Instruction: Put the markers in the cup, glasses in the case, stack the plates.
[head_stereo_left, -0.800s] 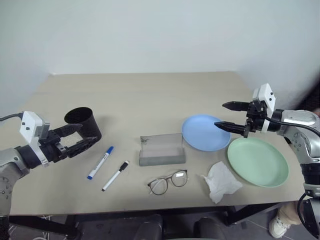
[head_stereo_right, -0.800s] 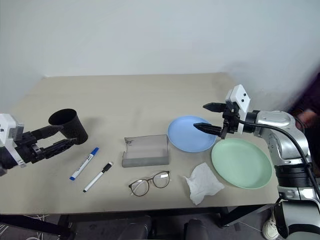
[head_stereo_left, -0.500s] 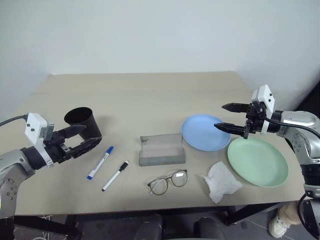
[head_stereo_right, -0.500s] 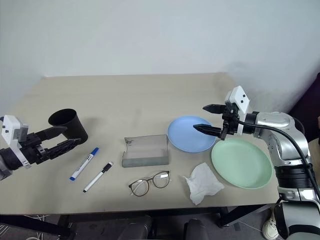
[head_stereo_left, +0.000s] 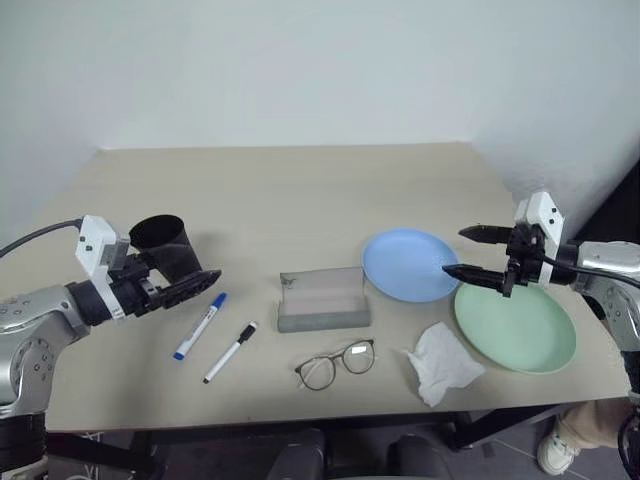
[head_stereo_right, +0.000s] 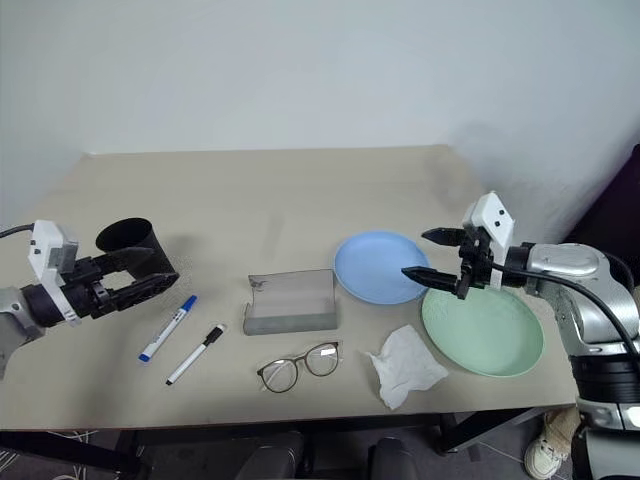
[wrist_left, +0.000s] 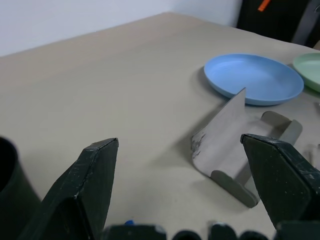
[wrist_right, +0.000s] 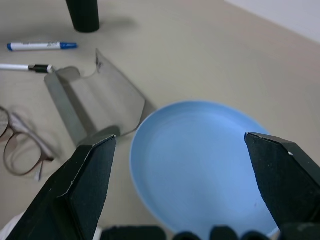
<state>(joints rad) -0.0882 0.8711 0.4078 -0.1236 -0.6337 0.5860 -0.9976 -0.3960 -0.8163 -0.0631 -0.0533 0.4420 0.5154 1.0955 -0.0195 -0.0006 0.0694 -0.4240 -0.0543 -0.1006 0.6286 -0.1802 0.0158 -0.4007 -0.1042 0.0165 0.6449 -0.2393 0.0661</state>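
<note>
Both arms have shifted: left pincer (head_stereo_left: 178, 284), open and empty, now sits beside the cup (head_stereo_left: 165, 246) at 9 o'clock on the desk (head_stereo_left: 300, 190), right pincer (head_stereo_left: 478, 254), open, retreated over the plates (head_stereo_left: 412, 265) at 3 o'clock, so nothing is sorted yet.

We see the black cup (head_stereo_left: 166, 246) upright beside two markers (head_stereo_left: 201, 325), the open grey case (head_stereo_left: 323, 298) behind the glasses (head_stereo_left: 336, 364), and blue plate (head_stereo_left: 410, 265) touching green plate (head_stereo_left: 515, 326).
</note>
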